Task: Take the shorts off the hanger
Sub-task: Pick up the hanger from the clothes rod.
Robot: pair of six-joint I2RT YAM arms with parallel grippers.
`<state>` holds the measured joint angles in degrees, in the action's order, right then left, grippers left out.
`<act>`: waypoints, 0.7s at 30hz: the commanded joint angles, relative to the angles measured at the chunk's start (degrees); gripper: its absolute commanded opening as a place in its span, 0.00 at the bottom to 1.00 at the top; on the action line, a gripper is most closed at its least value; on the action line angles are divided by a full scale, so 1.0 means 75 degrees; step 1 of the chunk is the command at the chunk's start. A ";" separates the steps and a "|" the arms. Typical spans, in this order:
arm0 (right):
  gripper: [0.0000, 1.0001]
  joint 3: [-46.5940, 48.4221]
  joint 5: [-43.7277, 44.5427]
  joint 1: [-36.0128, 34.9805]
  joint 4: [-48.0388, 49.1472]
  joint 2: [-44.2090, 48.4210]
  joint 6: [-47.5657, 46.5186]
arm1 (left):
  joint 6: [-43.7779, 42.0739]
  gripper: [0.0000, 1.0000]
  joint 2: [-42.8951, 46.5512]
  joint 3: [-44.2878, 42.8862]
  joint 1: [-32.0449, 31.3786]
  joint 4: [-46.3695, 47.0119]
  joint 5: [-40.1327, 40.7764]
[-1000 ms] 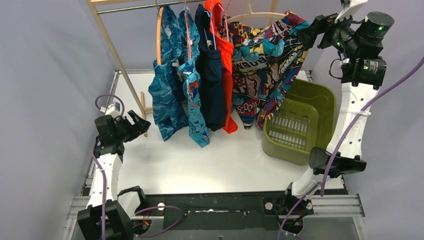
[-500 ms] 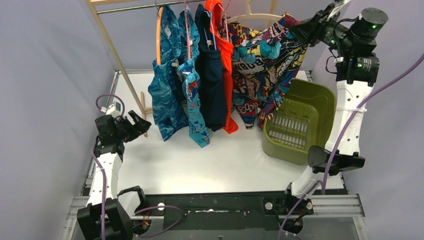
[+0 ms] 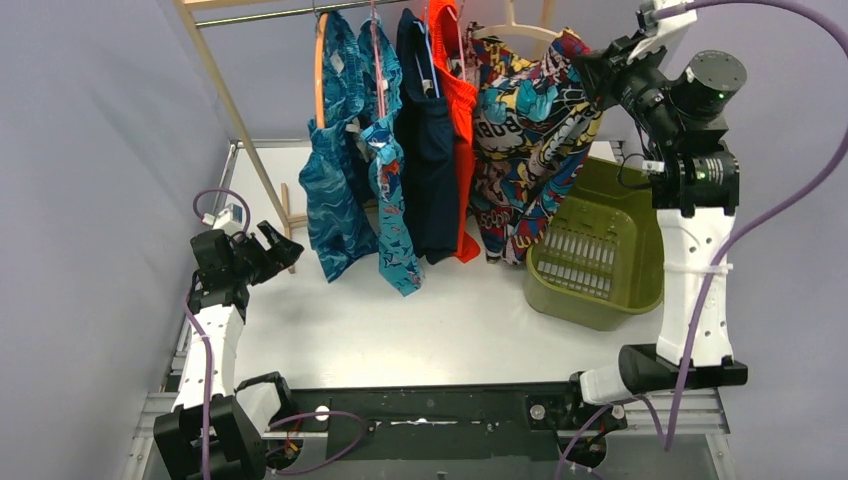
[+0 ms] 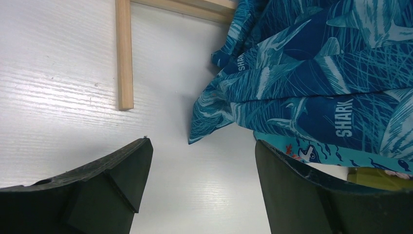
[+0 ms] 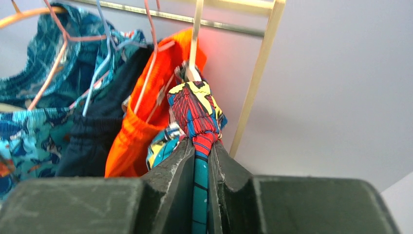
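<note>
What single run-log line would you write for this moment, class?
right hand: shut on multicolour shorts, on hanger | left hand: open, empty, low by teal shorts

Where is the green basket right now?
In the top view, the green basket sits on the right side of the white table. It is next to the bottom of the hanging comic-print shorts.

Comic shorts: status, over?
Right gripper shut on comic shorts, not yet off hanger. Left gripper open, low beside shark shorts. Orange shorts hang close alongside; bin below.
</note>
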<state>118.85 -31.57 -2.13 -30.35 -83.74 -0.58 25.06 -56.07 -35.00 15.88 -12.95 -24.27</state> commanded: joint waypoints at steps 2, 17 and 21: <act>0.00 -0.0379 0.1677 -0.0609 0.2221 0.1010 -0.0070 | -0.0013 0.77 0.0041 -0.0054 0.0061 0.0438 -0.0109; 0.00 -0.3302 0.5073 -0.3191 0.1648 0.1750 -0.0837 | -0.0016 0.77 0.0066 -0.0050 0.0071 0.0417 -0.0036; 0.11 -0.2911 0.4496 -0.3268 0.0390 0.1726 -0.0772 | -0.0013 0.77 -0.0032 -0.0073 0.0082 0.0415 -0.0101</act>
<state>95.13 2.26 -25.96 -15.77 -71.55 -5.39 25.08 -56.12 -35.00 15.88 -12.97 -24.27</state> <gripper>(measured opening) 0.109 0.773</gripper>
